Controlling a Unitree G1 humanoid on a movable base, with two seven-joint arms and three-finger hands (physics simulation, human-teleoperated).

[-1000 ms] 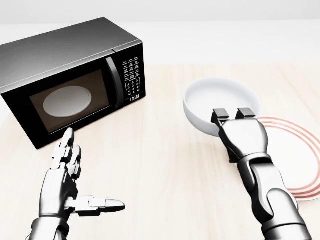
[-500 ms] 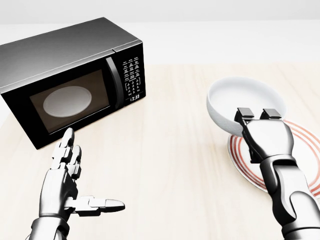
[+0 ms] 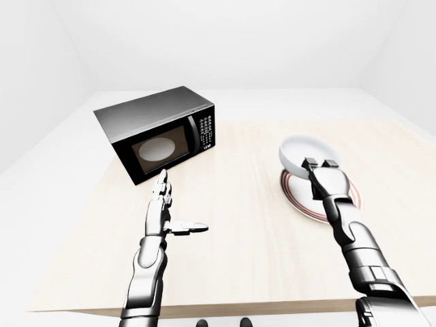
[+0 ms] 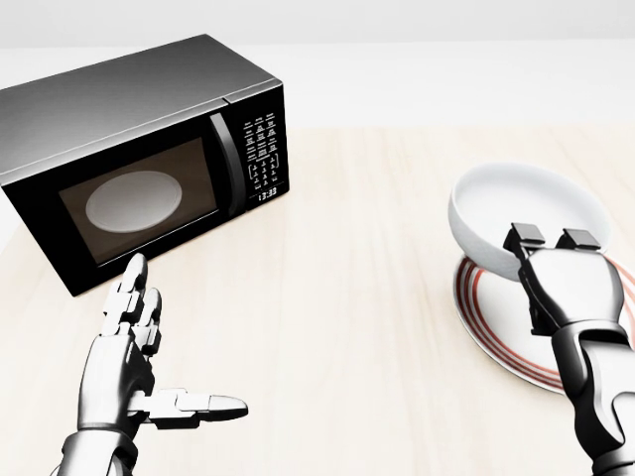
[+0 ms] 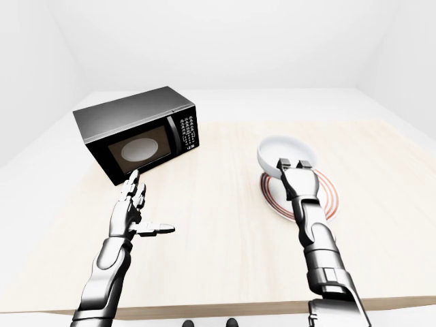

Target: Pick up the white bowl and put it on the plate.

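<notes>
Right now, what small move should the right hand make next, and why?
Probably carry the white bowl a little further right, then lower it. The right hand grips its near rim, and it overhangs the plate's upper-left edge rather than its middle.

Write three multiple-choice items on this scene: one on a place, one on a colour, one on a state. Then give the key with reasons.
1. In the head view, the microwave stands at the:
A. upper left
B. lower right
C. bottom centre

2. The plate has rings coloured:
A. blue
B. red
C. green

3. The right hand is:
A. open and empty
B. out of view
C. gripping the white bowl

Key: 1 A, it fills the upper left corner. 2 B, red rings circle the plate. 3 C, its fingers hook over the bowl's rim; the left hand is open.
</notes>
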